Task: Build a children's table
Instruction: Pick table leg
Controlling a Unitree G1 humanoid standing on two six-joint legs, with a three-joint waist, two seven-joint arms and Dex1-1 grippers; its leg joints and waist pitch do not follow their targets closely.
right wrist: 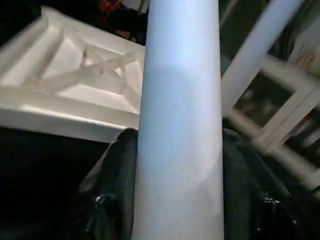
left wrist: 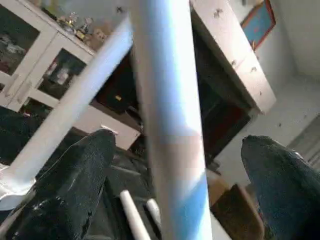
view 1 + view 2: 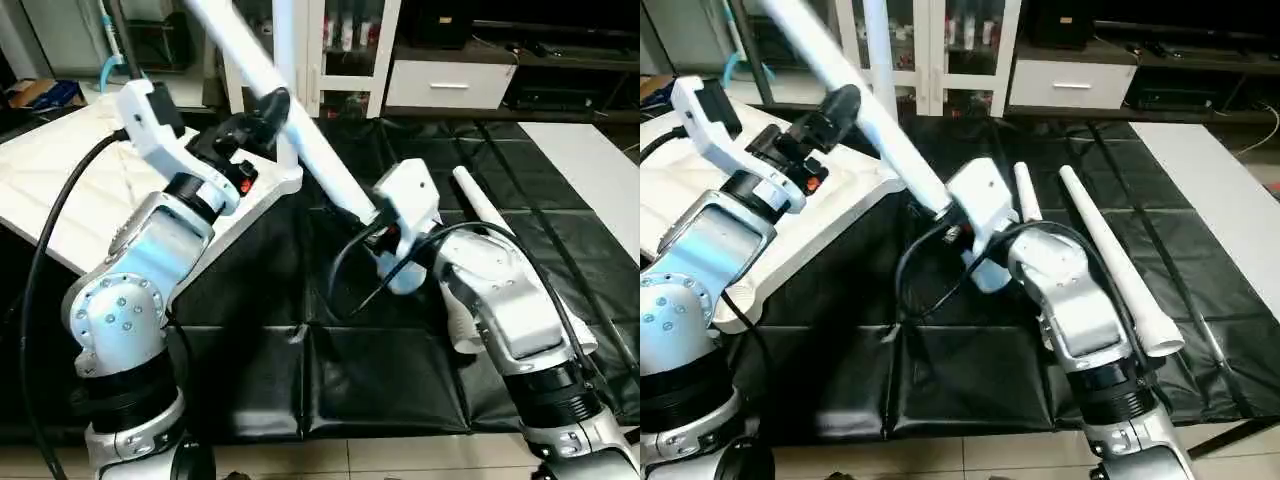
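Two black fingers of the right gripper (image 1: pixel 180 195) are seen pressed against either side of a tapered white leg (image 3: pixel 300 130), so this leg is held, the jaws about half closed on its shaft. From there the leg is carried up and away in a long slant toward the glass-door cabinet (image 3: pixel 345 45). At the left gripper (image 2: pixel 175 165) the jaws are spread nearly to their widest; a leg's shaft passes between the fingers (image 2: pixel 75 185), but no contact with either pad is visible, so nothing is counted as gripped there. Beneath and behind the left gripper, the white table top (image 3: pixel 70 190) is seen lying ribs-up, flat on the black mat (image 3: pixel 390 380). Two spare legs (image 3: pixel 1115 255) are left lying side by side on the mat near the right forearm.

Each leg is judged to be light, stiff, hollow plastic, smooth and rather slippery, and the taper means a grip could slide toward the thin end. A hold near the thicker, threaded end is advised, with the long free end watched as it swings.
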